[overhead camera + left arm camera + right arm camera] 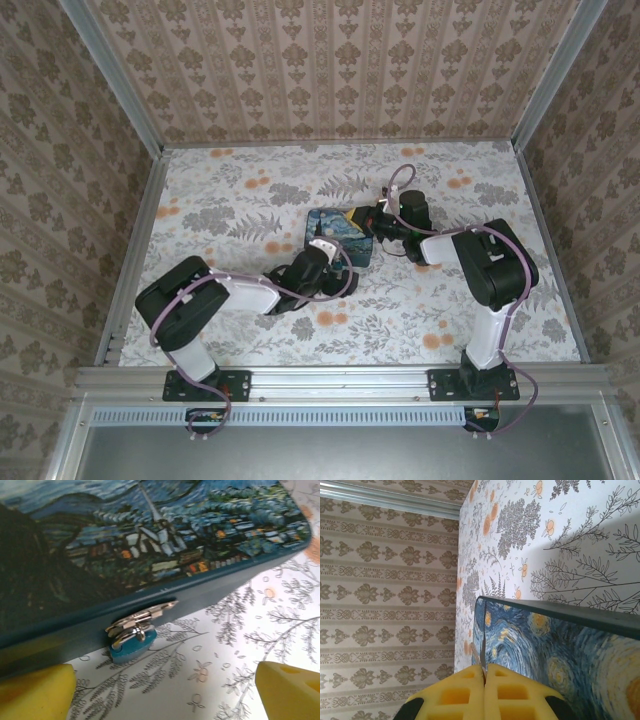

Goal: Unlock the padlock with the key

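The small teal padlock [132,645] hangs from a silver hasp [142,617] on the front wall of the painted blue box [150,540], resting on the floral table. My left gripper [165,690] stands open just in front of it, its yellow fingers [35,692] wide apart on either side, touching nothing. In the top view this gripper [335,262] sits at the near edge of the box [340,235]. My right gripper [485,672] is shut on the thin metal key [482,652], whose blade pokes out over the box lid [560,650]. It is at the box's right side [378,222].
The floral table [230,200] is fenced by patterned walls and aluminium rails [135,240]. Open table lies left and behind the box. The right arm's elbow [495,262] rises over the right half.
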Robot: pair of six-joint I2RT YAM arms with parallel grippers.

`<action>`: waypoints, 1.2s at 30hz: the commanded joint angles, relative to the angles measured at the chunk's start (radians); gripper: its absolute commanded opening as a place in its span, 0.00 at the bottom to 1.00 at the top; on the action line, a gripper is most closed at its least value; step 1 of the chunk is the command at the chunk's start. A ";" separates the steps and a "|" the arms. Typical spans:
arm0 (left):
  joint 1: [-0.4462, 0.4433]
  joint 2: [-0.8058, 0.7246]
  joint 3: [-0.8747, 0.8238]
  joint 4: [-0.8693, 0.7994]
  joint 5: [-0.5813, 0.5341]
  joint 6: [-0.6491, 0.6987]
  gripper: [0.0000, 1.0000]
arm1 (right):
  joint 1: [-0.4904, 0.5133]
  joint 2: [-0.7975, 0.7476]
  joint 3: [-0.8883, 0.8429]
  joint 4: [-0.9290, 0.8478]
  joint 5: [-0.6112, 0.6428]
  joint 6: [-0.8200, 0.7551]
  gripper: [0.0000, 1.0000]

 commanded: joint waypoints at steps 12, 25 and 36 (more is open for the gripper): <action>0.029 0.140 0.021 0.236 0.177 -0.013 0.92 | -0.008 0.016 -0.019 0.005 -0.018 -0.013 0.00; 0.096 0.181 0.068 0.308 0.381 -0.112 0.91 | -0.008 0.013 -0.026 -0.007 -0.007 -0.025 0.00; 0.061 0.183 0.113 0.163 0.185 -0.072 0.90 | -0.010 0.027 -0.037 0.012 -0.004 -0.020 0.00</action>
